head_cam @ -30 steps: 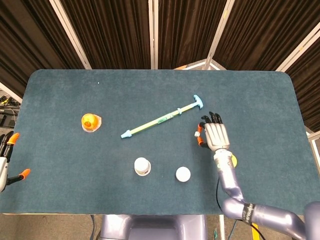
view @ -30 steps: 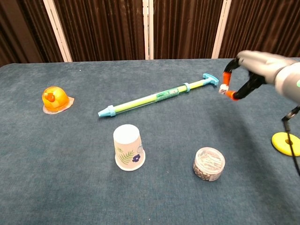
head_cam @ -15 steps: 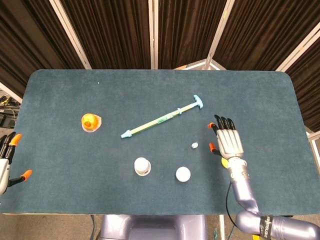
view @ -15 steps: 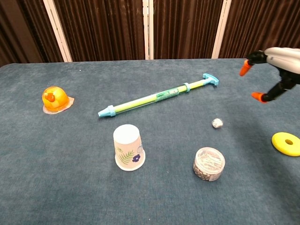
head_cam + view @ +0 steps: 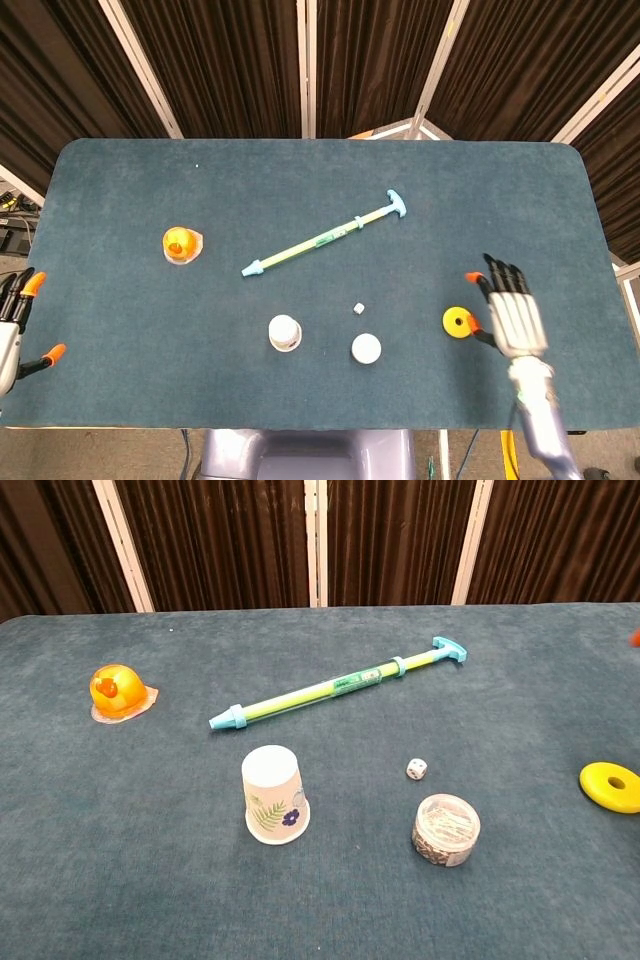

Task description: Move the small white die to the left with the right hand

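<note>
Two hands: both stood off the work, at the outer edges of the scene.
Bench (image 5: 140,400): covered in dark teal cloth, it carried everything, the things spread well apart, which I judged left room for a hand to come down on any one of them.
Right hand (image 5: 514,318): it hovered at the right side, palm down over the cloth, fingers (image 5: 500,271) spread and holding nothing; only an orange speck of it showed at the chest view's edge.
Left hand (image 5: 12,330): barely inside the head view at the far left, fingers apart, nothing in them; it looked parked, the job being the right hand's.
Syringe-like tube (image 5: 325,235): long, green and blue, it lay slantwise across the middle.
Paper cup (image 5: 273,793): upside down, near the front edge.
Orange toy (image 5: 181,243): alone on the left.
Round clear tub (image 5: 446,828): near the front, just beside the die.
Yellow ring (image 5: 458,322): flat on the cloth, just left of the right hand.
Small white die (image 5: 417,769): loose on the cloth between cup and tub, a little behind them; well apart from the right fingers, the ring lying between. I judged it rolled leftward and the task about finished.
</note>
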Controlling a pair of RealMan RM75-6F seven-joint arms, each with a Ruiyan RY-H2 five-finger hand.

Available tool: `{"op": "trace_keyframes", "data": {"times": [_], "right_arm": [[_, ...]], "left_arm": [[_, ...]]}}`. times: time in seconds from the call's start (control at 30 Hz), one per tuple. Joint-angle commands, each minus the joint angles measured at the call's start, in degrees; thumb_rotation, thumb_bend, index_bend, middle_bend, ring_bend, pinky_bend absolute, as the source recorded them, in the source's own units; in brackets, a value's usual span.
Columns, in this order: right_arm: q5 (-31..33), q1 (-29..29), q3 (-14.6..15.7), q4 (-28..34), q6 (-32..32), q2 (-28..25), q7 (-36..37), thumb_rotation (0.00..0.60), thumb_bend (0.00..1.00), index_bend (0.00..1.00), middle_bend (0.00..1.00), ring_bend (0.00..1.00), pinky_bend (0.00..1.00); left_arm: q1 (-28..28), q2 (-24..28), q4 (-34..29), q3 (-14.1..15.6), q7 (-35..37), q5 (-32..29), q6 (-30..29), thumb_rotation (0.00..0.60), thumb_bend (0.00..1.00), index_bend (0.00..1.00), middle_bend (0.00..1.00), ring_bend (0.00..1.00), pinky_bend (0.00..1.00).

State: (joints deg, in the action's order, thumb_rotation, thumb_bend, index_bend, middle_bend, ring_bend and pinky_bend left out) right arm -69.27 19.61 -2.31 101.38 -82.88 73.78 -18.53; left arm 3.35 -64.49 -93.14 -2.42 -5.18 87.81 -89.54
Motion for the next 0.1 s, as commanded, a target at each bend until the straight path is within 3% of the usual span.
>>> {"op": "trace_keyframes", "data": {"times": [0.03,0.1], "right_arm": [[-4.91,-3.76,2.99,-0.79,-3.43,-1.94,2.52,0.600,0.26,0.25,0.00,0.00,0.00],[-6.22,-4.65,3.65,-1.46,-3.76,-2.13,3.22,0.600,0.26,0.25,0.00,0.00,0.00]], "left_arm": [[0.03,-0.19,0.07,0.17,-0.49,-0.13,0.36,0.600,0.06,0.00,0.00,0.00,0.00],[-0.07,-0.30,0.09,0.30,-0.81,-0.14,0.39,0.600,0.06,0.00,0.00,0.00,0.00]]}}
